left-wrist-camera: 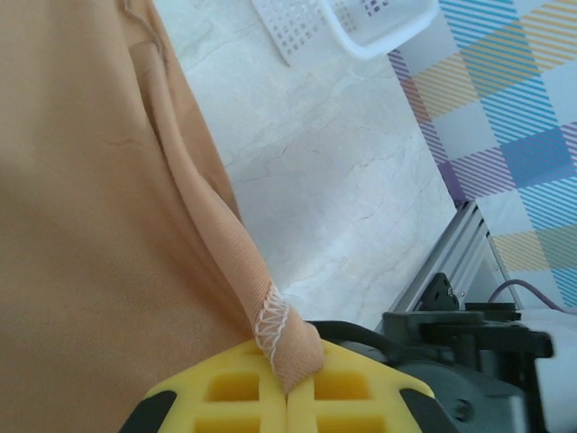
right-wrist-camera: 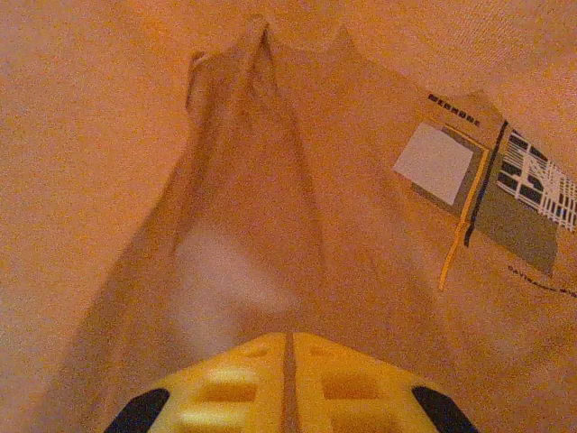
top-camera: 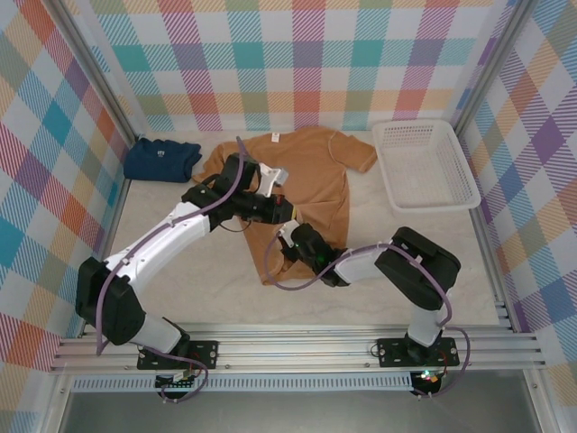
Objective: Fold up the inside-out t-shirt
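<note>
Left pincer (left-wrist-camera: 288,383) first: it's clamped right down on the inside-out t-shirt (left-wrist-camera: 90,225). In the left wrist view the 2 yellow pads (left-wrist-camera: 234,392) meet, with a rolled bit of hem (left-wrist-camera: 288,347) squeezed between them. That's the bit with white zigzag stitching. From the pinch, the hem runs up toward 11 o'clock, and the rest of the tan cloth hangs off to 9 o'clock. Bare marble-look table (left-wrist-camera: 334,180) sits at 1 o'clock.

Right pincer (right-wrist-camera: 288,356) looks closed too. Its pads are pressed together with just a thin line between them, but no fabric runs into them, so it hasn't got a pinch of shirt. A printed graphic (right-wrist-camera: 487,180) shows through the cloth at 2 o'clock in that view.

From the top camera, the t-shirt (top-camera: 315,171) lies at 12 o'clock from the table's (top-camera: 207,271) middle. Its collar and little white tag (top-camera: 275,137) point at the far wall, and the body stretches back toward 6 o'clock. Both pincers sit on its lower left part, with the right one (top-camera: 287,239) just at 5 o'clock from the left one (top-camera: 279,210), nearly touching.

There's a folded navy shirt (top-camera: 162,160) at 10 o'clock, just beside 1 sleeve, and a white mesh basket (top-camera: 424,162) at 2 o'clock, just beside the other.
</note>
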You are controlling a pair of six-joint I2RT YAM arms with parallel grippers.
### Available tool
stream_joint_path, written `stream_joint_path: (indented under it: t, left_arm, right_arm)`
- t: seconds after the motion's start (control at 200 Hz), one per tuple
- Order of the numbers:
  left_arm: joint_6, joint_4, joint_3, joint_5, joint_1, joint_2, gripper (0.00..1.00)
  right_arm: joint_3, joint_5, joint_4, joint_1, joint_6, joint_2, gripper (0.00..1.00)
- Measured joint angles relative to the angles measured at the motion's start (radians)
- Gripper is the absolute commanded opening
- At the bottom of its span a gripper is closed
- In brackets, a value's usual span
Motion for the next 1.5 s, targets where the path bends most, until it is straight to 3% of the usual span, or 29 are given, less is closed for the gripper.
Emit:
stream_joint_path:
  t: [0.3, 0.475, 0.695, 0.915, 1.195, 1.5]
  left_arm:
    - [0.051, -0.050, 0.051, -0.019, 0.000, -0.052, 0.00]
    - [0.065, -0.056, 0.051, -0.029, 0.000, -0.072, 0.00]
    - [0.039, -0.031, 0.130, -0.018, 0.000, -0.074, 0.00]
    - [0.035, -0.012, 0.288, -0.018, 0.000, -0.074, 0.00]
    - [0.043, -0.016, 0.314, -0.010, 0.000, -0.075, 0.00]
    - [0.093, -0.074, 0.333, -0.088, 0.000, -0.125, 0.00]
  right_arm:
    - [0.026, -0.038, -0.063, -0.101, 0.126, 0.001, 0.14]
    - [0.064, -0.063, -0.132, -0.129, 0.187, 0.002, 0.22]
    - [0.238, -0.077, -0.263, -0.127, 0.224, 0.079, 0.35]
    - [0.428, -0.073, -0.402, -0.128, 0.259, 0.193, 0.38]
    - [0.692, -0.074, -0.665, -0.167, 0.330, 0.317, 0.44]
    - [0.689, -0.142, -0.750, -0.219, 0.354, 0.327, 0.51]
